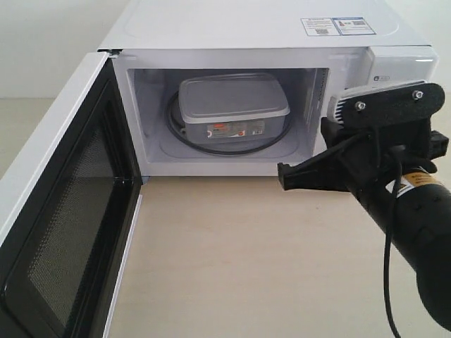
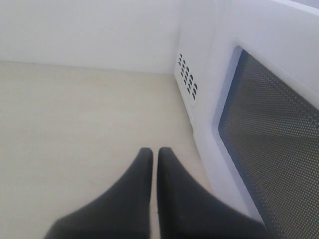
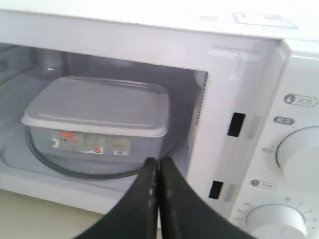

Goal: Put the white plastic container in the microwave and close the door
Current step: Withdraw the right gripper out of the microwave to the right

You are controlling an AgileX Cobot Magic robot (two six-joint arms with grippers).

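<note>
The white plastic container (image 1: pixel 232 107) sits inside the microwave (image 1: pixel 246 28) on the glass turntable, its red-and-white label facing out; the right wrist view shows the container (image 3: pixel 97 112) too. The door (image 1: pixel 60 211) stands swung wide open at the left, mesh inner face showing. My right gripper (image 1: pixel 283 177) is shut and empty, hovering outside the cavity's right front; its fingertips (image 3: pixel 149 163) point at the opening. My left gripper (image 2: pixel 155 151) is shut and empty, well above the table beside the door's outer window (image 2: pixel 274 144). It is out of the exterior view.
Two round knobs (image 3: pixel 299 154) sit on the control panel to the right of the cavity. Light wooden tabletop (image 1: pixel 246 253) stretches in front of the microwave. Vent holes (image 2: pixel 187 75) mark the microwave's side wall near the left gripper.
</note>
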